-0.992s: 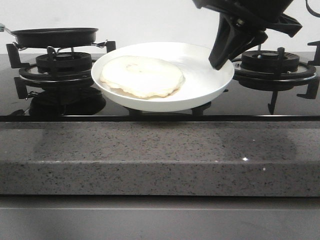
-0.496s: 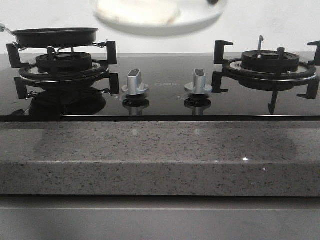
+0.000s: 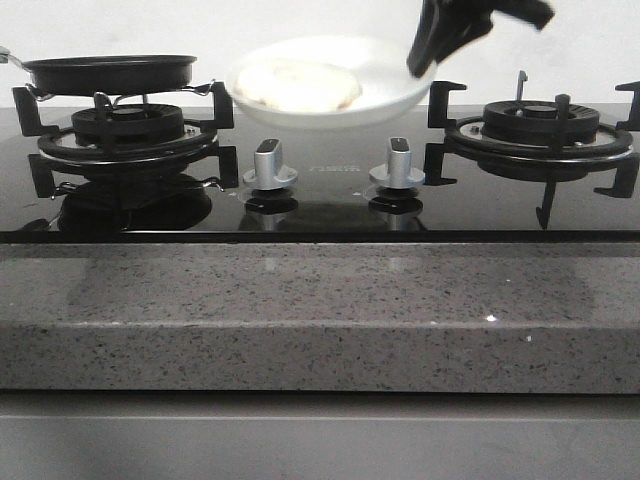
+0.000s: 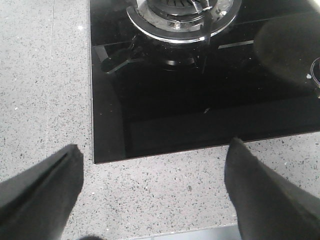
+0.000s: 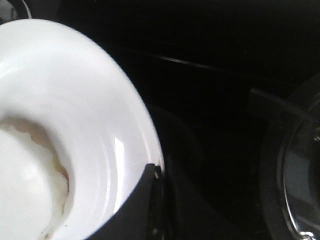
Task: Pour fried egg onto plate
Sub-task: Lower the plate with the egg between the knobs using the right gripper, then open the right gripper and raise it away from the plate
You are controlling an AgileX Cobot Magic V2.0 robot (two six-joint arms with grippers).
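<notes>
The plate (image 3: 330,85) is held in the air above the middle of the hob (image 3: 320,200), behind the two silver knobs (image 3: 270,165), between the left burner (image 3: 128,135) and the right burner (image 3: 540,130). Its right rim is clamped by the right hand (image 3: 425,55), which reaches down from the upper edge of the front view. In the right wrist view, a dark finger (image 5: 135,210) is seen pressed against the inside of the white rim (image 5: 125,130).

The fried egg (image 3: 297,85) lies inside the plate, on its left half, with its wavy edge just visible above the rim. In the right wrist view, part of the egg (image 5: 30,180) is seen low in the dish, with a slightly browned border.

A black frying pan (image 3: 110,72) sits on the left burner, well apart from the plate.

The left hand (image 4: 150,195) is seen hanging over the speckled grey tabletop (image 4: 45,75), just beside the front edge of the black glass. Its fingers (image 4: 40,195) are spread wide apart, with nothing between them.
</notes>
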